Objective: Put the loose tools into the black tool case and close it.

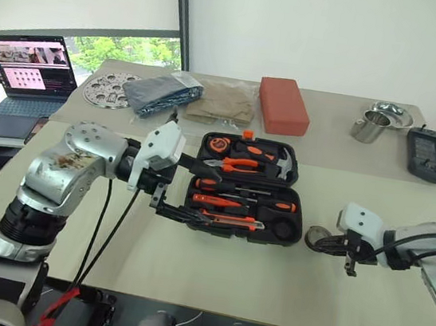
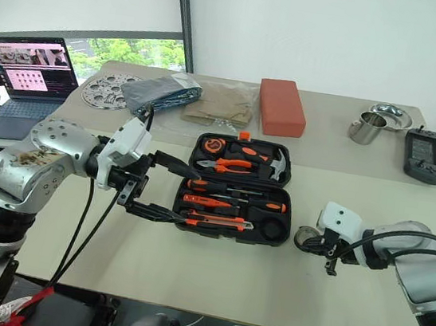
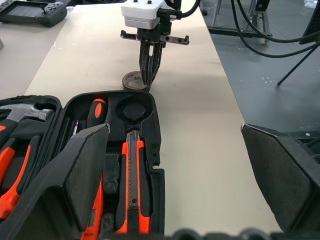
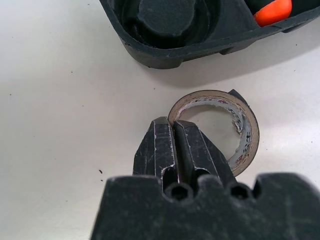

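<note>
The right gripper (image 4: 172, 131) pinches the tape roll's (image 4: 244, 134) wall on bare table (image 1: 211, 275) just beside the open tool case (image 1: 247, 197), while the left gripper (image 1: 179, 186) gapes wide over the case's left edge.

The tool case (image 1: 247, 189) is black, and the tools in it are orange and black. The hammer (image 1: 283, 165) has a shiny silver head. Beside the case lies a dark brown tape roll (image 4: 235, 131) that is white inside. Behind the case sits a red-orange block (image 1: 283, 105), then tan paper (image 1: 221, 103) and a blue-grey cloth (image 1: 161, 93). The desk (image 1: 211, 275) is pale beige. The cup (image 1: 370, 126) far from the case is silver. The robot's fingers (image 4: 172, 150) are black.
</note>
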Controlling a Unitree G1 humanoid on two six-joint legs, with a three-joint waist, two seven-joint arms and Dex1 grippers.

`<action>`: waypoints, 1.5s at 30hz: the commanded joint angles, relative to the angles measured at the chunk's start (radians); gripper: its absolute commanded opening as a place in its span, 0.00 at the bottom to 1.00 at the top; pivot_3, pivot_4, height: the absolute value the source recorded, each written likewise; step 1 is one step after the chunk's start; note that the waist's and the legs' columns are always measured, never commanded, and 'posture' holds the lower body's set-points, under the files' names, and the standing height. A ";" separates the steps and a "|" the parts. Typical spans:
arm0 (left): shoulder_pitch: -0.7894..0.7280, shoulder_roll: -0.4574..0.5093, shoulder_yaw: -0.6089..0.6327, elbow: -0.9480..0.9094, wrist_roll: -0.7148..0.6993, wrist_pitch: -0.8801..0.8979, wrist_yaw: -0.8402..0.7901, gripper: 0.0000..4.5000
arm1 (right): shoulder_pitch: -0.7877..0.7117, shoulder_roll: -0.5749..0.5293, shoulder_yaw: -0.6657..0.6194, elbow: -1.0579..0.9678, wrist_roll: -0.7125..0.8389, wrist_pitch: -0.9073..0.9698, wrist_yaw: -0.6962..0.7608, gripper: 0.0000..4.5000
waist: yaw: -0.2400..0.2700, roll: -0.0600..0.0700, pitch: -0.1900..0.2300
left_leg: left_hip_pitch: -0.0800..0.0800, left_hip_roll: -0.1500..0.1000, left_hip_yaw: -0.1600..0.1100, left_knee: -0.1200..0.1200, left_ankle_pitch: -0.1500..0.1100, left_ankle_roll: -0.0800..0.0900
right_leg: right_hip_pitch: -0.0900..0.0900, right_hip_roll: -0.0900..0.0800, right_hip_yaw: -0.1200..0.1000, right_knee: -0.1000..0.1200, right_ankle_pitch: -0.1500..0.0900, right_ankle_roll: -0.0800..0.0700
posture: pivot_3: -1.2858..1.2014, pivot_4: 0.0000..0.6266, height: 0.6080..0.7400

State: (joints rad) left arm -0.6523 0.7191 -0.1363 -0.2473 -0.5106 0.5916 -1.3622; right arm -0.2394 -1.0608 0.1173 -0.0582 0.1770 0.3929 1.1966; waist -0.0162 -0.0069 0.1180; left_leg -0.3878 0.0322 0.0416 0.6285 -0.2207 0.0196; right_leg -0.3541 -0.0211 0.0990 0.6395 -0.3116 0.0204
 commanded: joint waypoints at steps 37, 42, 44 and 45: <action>0.051 0.080 0.070 -0.061 -0.078 0.004 0.055 1.00 | -0.232 0.093 0.097 -0.175 0.069 0.180 0.061 0.75 | -0.002 0.003 0.002 | 0.001 0.001 0.000 -0.001 0.000 0.000 | -0.001 0.000 -0.001 0.001 0.000 -0.002 | 0.52 0.24 1.00; 0.050 0.043 0.094 0.017 -0.051 -0.024 0.116 1.00 | -0.279 0.151 0.050 -0.084 0.062 0.150 -0.002 0.99 | -0.003 0.003 0.002 | 0.001 0.001 0.000 -0.001 0.000 0.000 | -0.001 0.000 -0.001 0.001 0.000 -0.001 | 0.52 0.24 1.00; 0.051 0.014 0.104 0.102 -0.015 -0.059 0.167 1.00 | -0.309 0.197 0.027 -0.006 0.055 0.130 -0.047 0.99 | -0.003 0.002 0.003 | 0.002 0.001 0.000 -0.001 0.000 0.000 | -0.001 0.000 -0.001 0.001 0.000 -0.002 | 0.52 0.24 1.00; 0.054 0.006 0.107 0.132 -0.004 -0.073 0.176 1.00 | -0.318 0.212 0.022 0.021 0.050 0.122 -0.063 0.99 | -0.004 0.002 0.003 | 0.002 0.001 0.000 -0.001 0.000 0.000 | -0.001 0.000 -0.001 0.001 0.000 -0.002 | 0.52 0.24 1.00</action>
State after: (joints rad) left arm -0.5945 0.7348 -0.0651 -0.1744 -0.5422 0.5614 -1.2243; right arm -0.5268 -0.8682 0.1869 -0.0816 0.2280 0.5502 1.1750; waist -0.0199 -0.0047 0.1206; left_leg -0.3850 0.0335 0.0419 0.6271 -0.2206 0.0197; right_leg -0.3546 -0.0207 0.0981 0.6411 -0.3118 0.0185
